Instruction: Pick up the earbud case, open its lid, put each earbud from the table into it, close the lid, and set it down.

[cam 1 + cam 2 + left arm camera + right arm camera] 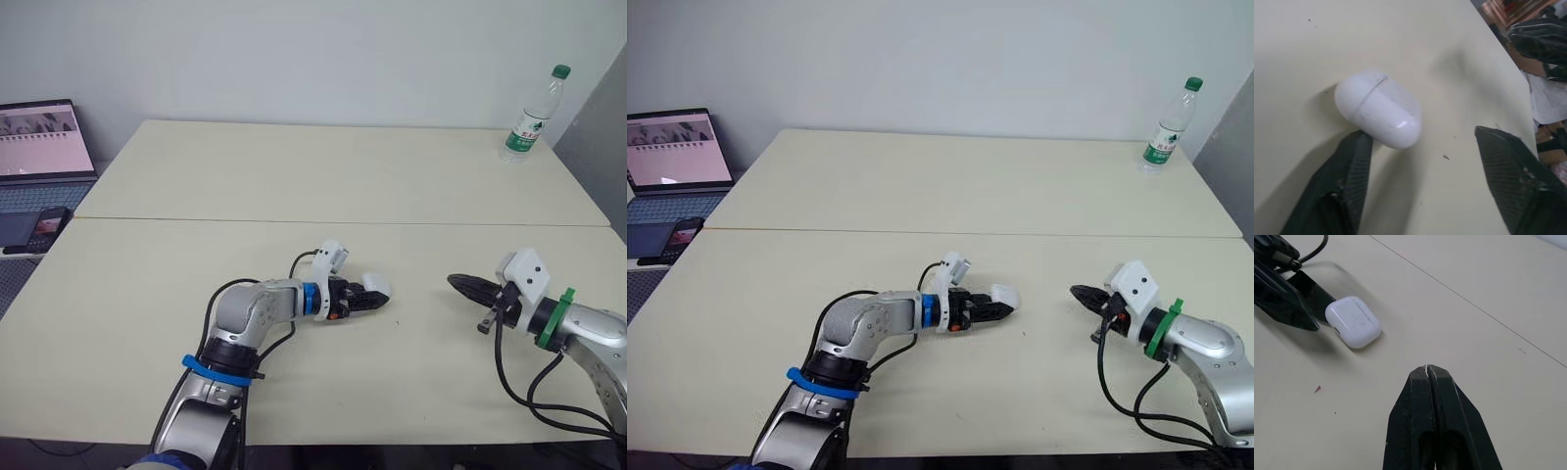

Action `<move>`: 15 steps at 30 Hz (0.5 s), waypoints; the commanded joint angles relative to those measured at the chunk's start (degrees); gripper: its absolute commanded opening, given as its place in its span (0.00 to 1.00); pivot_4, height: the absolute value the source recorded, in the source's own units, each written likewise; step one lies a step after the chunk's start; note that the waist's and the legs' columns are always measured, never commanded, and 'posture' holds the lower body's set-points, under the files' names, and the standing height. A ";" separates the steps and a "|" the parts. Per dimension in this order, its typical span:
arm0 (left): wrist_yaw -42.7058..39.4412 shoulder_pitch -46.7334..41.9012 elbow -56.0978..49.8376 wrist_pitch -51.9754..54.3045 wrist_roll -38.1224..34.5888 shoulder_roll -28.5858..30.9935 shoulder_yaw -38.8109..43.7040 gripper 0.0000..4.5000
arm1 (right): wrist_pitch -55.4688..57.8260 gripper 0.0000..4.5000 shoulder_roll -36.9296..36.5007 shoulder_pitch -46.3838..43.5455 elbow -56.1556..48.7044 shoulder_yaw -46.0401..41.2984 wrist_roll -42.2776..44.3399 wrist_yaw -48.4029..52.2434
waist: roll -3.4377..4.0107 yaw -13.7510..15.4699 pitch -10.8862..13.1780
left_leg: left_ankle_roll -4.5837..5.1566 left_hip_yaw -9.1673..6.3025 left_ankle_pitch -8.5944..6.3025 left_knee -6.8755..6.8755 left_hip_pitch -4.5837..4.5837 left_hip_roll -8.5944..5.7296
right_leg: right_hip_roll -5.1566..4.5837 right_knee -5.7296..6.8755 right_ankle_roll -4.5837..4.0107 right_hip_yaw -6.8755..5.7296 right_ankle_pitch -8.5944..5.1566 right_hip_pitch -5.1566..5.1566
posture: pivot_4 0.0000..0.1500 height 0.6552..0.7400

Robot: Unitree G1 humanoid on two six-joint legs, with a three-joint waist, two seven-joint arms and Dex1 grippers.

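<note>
The earbud case (1378,108) lies on the near table (118,323), about midway across it, against one finger (1347,176) of the left gripper (1425,139), which reaches in from the case's left. The right gripper (1426,368) sits to the right of the case, apart from it, with its tips towards it. Behind, a second table (294,166) butts against the first. A water bottle (534,113) stands at that table's far right corner. Left of the tables sits a laptop (39,147), with a phone (49,223) just before it.

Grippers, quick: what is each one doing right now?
Left gripper: open, earbud case by one finger.
Right gripper: shut, empty.
</note>
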 commanded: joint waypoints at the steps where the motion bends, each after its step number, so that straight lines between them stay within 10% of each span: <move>1: -2.64 2.91 -7.29 0.54 -2.81 3.65 1.83 1.00 | -3.02 0.00 0.29 1.66 -1.49 -3.02 0.24 0.89 | 0.00 -0.02 0.00 | 0.00 0.00 0.00 0.00 0.00 0.00 | 0.00 0.00 0.00 0.00 0.00 0.00 | 1.00 0.95; 7: -8.98 13.84 -15.93 -15.67 5.09 16.97 -1.95 1.00 | -7.27 0.00 2.08 7.11 1.47 -6.67 3.45 5.43 | 0.02 0.05 -0.01 | -0.01 -0.04 0.00 -0.03 0.07 0.05 | -0.11 0.02 -0.09 -0.03 -0.05 0.03 | 1.00 0.95; 15: -17.57 28.63 -16.88 -39.64 5.53 20.26 5.53 1.00 | -15.67 0.53 3.15 9.40 9.04 -7.12 4.40 14.12 | 0.01 0.10 0.00 | 0.00 0.10 0.00 -0.01 0.13 0.02 | -0.43 -0.01 -0.17 -0.04 -0.09 0.08 | 1.00 0.95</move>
